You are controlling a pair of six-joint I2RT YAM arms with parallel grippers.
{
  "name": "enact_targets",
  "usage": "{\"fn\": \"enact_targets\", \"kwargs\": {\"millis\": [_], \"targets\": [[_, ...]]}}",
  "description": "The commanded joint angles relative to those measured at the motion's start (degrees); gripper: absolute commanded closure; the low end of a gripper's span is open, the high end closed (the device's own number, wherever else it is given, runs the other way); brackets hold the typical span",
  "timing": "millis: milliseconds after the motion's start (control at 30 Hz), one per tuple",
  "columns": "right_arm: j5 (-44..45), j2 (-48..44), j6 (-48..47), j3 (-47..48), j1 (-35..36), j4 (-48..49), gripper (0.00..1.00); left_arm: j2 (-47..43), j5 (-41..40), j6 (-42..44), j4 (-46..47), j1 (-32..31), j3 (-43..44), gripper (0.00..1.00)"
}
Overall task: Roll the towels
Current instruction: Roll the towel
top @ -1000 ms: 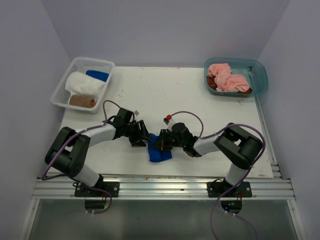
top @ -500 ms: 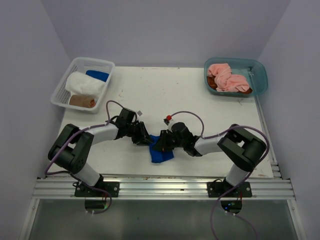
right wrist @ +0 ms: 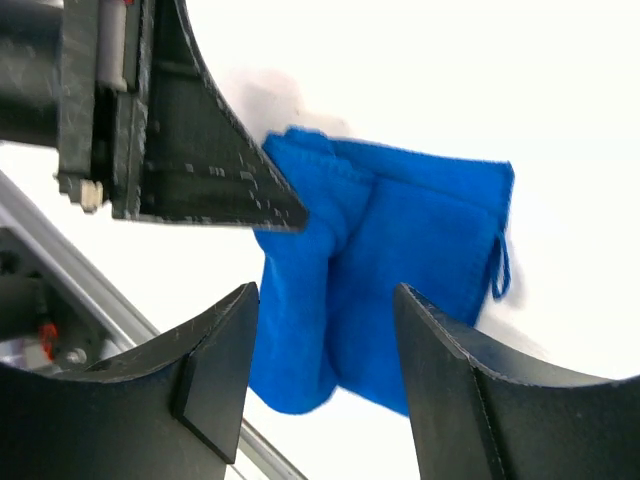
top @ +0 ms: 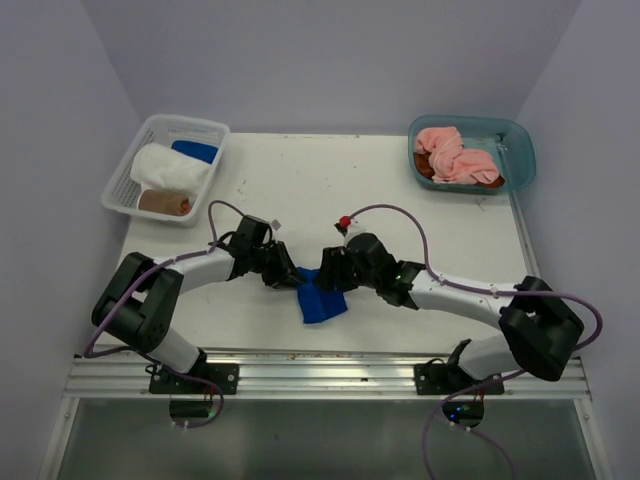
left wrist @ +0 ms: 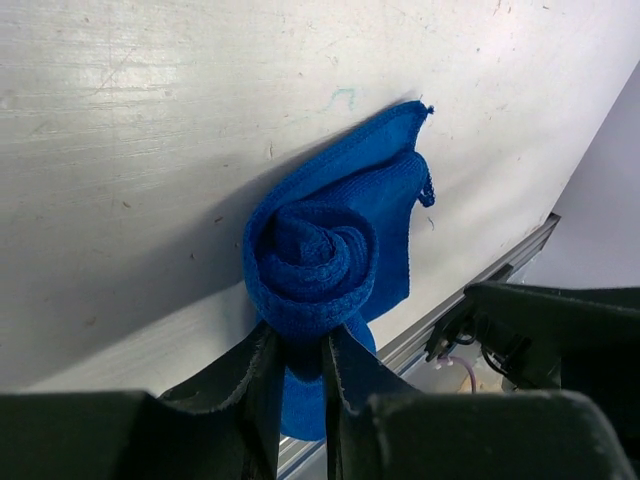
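White table (top: 400,215): mesh basket (top: 165,165) and teal tub (top: 472,152) sit at the far corners. Blue towel (top: 322,303) lies near the front edge, well apart from both, with one end coiled and its flap flat. Left gripper (left wrist: 300,352) pinches the coil, jaws narrow. Right gripper (right wrist: 325,292) stands wide over the flap, holding nothing.

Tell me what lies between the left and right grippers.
The partly rolled blue towel. The left gripper is shut on its rolled end; the right gripper stands open over it. The top view shows this, the left wrist view the pinch.
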Motion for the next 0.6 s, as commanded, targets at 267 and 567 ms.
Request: {"fn": "enact_targets", "kwargs": {"millis": [267,567], "targets": [[31.1,3.5,-9.3,13.6,18.6,-17.8,0.4,-1.7,-1.4,-0.7,-0.7,-0.1,0.0,0.79],[42.4,18.1,-15.1,27.0,28.2,-27.1,0.39,-1.7,-2.3,-0.8,-1.2,-0.1,0.4,0.79]]}}
